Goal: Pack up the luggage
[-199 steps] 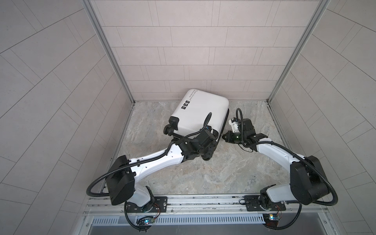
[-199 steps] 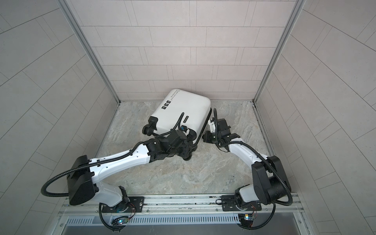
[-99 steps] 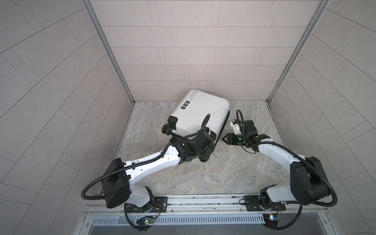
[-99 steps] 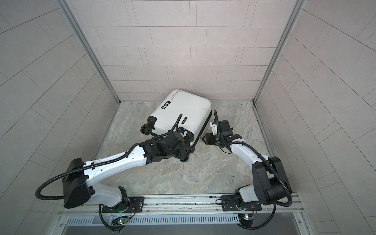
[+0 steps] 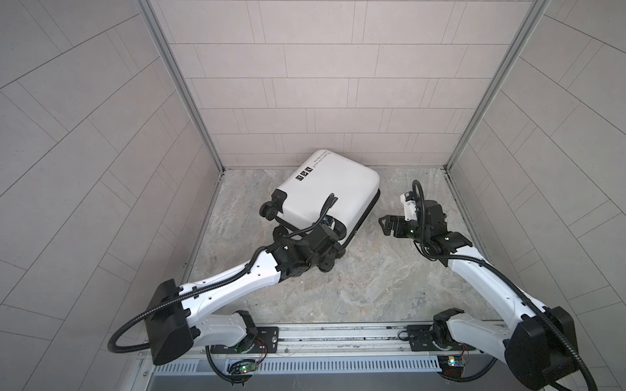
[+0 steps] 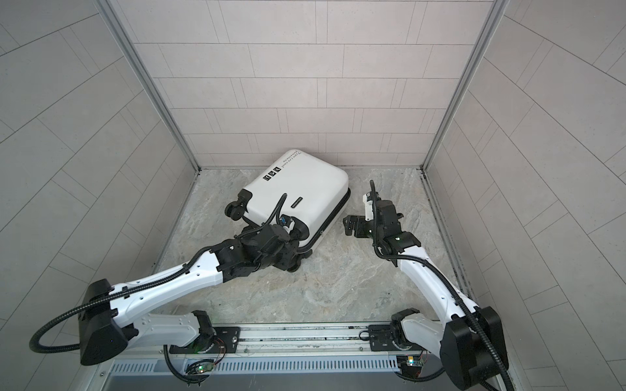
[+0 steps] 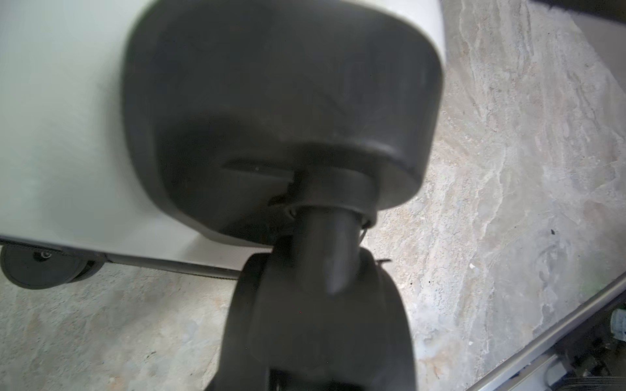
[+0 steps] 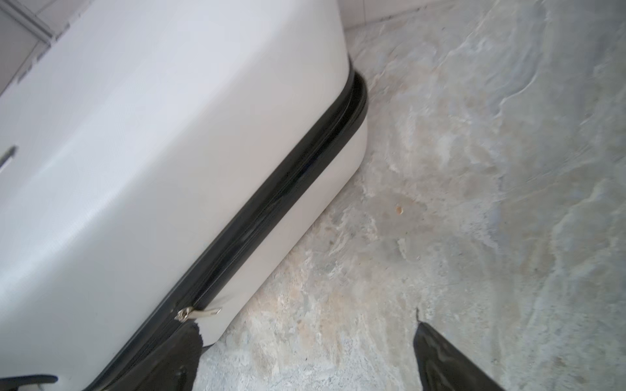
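We find the luggage (image 5: 332,193) lying flat on the marbled floor (image 5: 372,270), towards the far side and about the middle, turned at a slant with one corner close to the far wall (image 5: 321,101). It is shut: in the right wrist view the black zipper band (image 8: 288,189) runs closed along its edge, and the metal zipper pull (image 8: 198,313) lies on that band. On the white shell we see three small black stickers (image 5: 304,174) and a line of script (image 5: 321,158) near the far left edge. The wheeled end faces left and near; one wheel (image 5: 269,211) sticks out at the left corner. The left gripper (image 5: 333,248) is at the near corner of this end, right up against the caster there. In the left wrist view that near wheel (image 7: 318,321) and its black housing (image 7: 271,118) fill the picture, and the dark fingers show at the bottom on either side of the caster, but we cannot tell whether this claw grips the wheel or only sits by it. The right gripper (image 5: 389,226) hangs low to the right of the luggage, apart from its long side and pointing at it, with its claw spread wide and nothing between the fingertips (image 8: 440,359).
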